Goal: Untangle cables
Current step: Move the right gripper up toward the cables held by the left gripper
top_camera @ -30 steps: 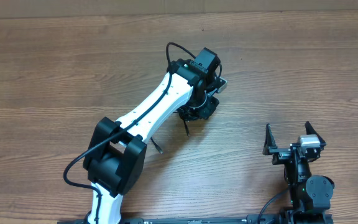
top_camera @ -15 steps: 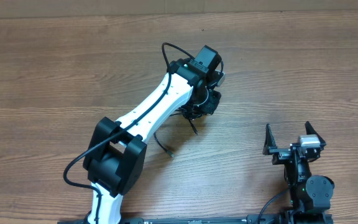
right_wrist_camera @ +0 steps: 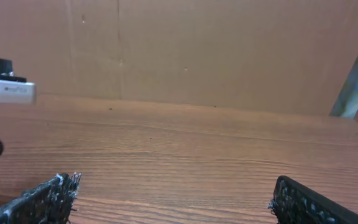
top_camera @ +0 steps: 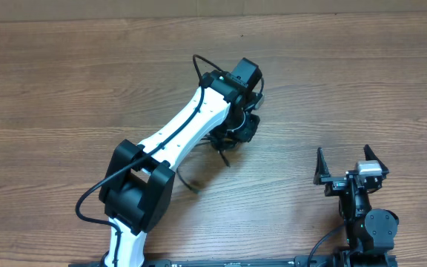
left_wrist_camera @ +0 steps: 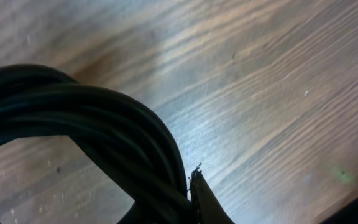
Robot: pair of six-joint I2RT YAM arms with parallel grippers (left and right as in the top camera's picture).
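Reaching out over the brown wood-grain counter (top_camera: 58, 81), the white-and-black left arm (top_camera: 187, 126) ends near the middle of the surface, and the thin black cables (top_camera: 227, 141) sit in a dark clump directly beneath its wrist. From that clump two loose strands trail toward the near edge, one short and straight (top_camera: 226, 158), the other curving off under the arm to a small tip (top_camera: 193, 185). In the left wrist view the cables (left_wrist_camera: 104, 118) fill the left half as a thick loop of several strands side by side, arching up and then running down into the bottom edge right against the left fingers (left_wrist_camera: 211, 204), of which only one frayed dark pad shows. These fingers are pressed together, pinching the bundle where the strands meet the pad. The right fingers (top_camera: 319, 167) stand well apart from the cables, near the right front corner of the counter, spread wide with nothing between them; the right wrist view shows their two dark pads (right_wrist_camera: 45, 199) at the lower corners, with bare wood between.
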